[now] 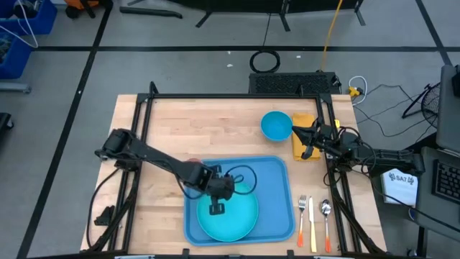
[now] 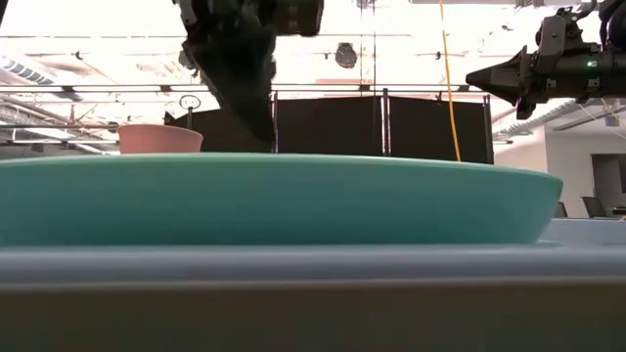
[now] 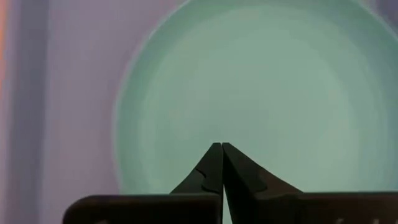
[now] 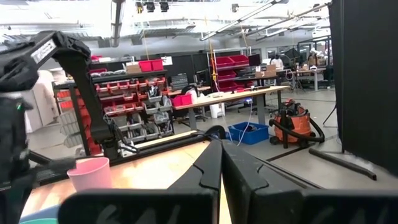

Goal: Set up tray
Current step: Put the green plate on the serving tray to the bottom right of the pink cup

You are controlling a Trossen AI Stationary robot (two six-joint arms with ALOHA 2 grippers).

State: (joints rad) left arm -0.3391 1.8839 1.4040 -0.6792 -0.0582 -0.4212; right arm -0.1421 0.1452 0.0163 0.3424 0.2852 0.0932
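The blue tray lies at the table's near middle. A round turquoise plate rests flat on it, toward the tray's near left. My left gripper is shut and slants down over the far left part of the plate's inside. My right gripper is shut with nothing in it. It hangs high over the table's right side, above a yellow napkin. My left gripper's shut fingertips point down at the plate's inside from above. In the low view the plate's near rim hides their very ends. They do not touch the plate.
A small blue bowl stands at the far right beside the napkin. A fork, a knife and a spoon lie on the wood right of the tray. A pink cup stands behind the tray's left part.
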